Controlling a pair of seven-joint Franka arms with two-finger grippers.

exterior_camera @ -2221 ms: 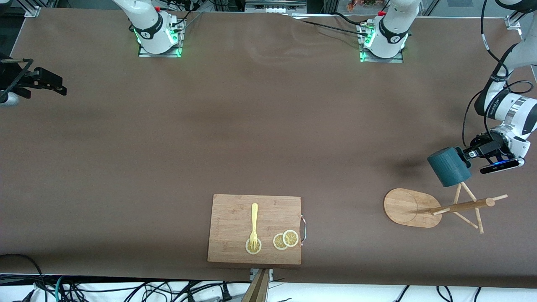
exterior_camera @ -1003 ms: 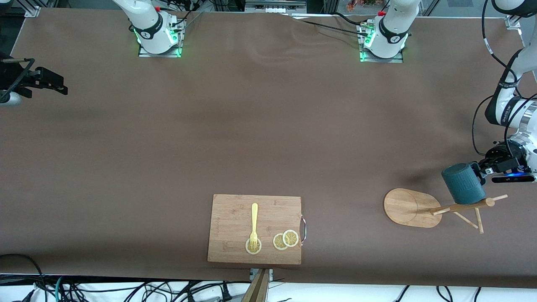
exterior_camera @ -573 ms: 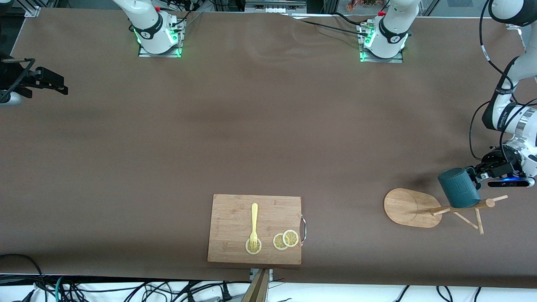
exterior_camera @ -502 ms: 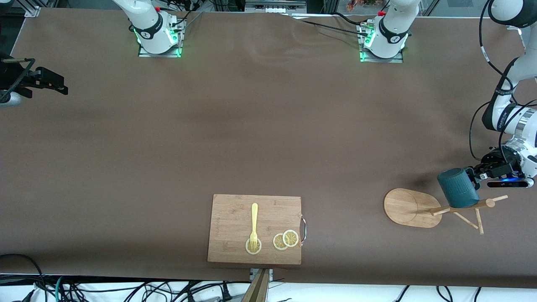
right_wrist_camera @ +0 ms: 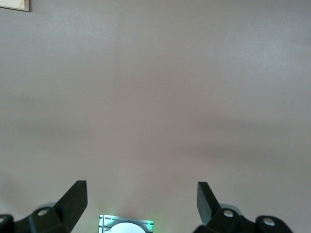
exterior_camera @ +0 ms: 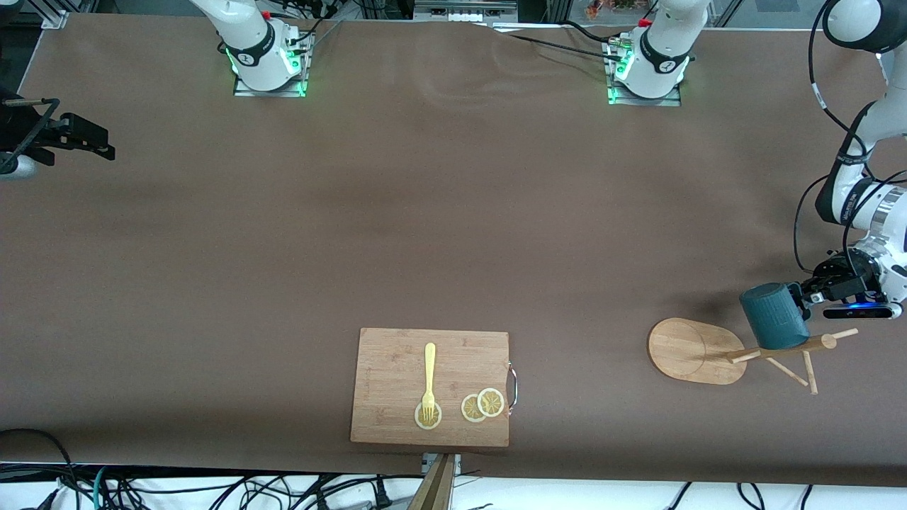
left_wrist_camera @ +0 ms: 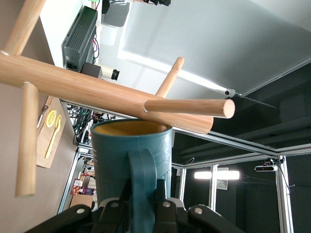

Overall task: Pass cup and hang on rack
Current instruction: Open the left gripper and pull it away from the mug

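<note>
Cup (exterior_camera: 774,316) first: a small teal-blue mug with a finely ribbed outer wall, a short thick handle and a yellowish inside that shows at its rim in the left wrist view (left_wrist_camera: 132,160). It hangs in the air over the rack (exterior_camera: 737,351), tilted, its body against the rack's upper pegs, at the left arm's end of the table (exterior_camera: 453,212). The left gripper (exterior_camera: 808,296) is clamped on the handle, black fingers (left_wrist_camera: 114,206) pressed to either side of it. In that wrist view one round peg lies just over the mug's mouth, its blunt end free.

The rack is pale wood, with a flat oval base, a central post and thin round pegs. The table is covered in matte brown. A rectangular bamboo cutting board (exterior_camera: 397,368) with a metal loop handle lies near the front edge, carrying a yellow fork (exterior_camera: 429,379) and lemon slices (exterior_camera: 482,404).

The right gripper (right_wrist_camera: 141,199) waits over bare table at the right arm's end, its fingers spread wide apart.
</note>
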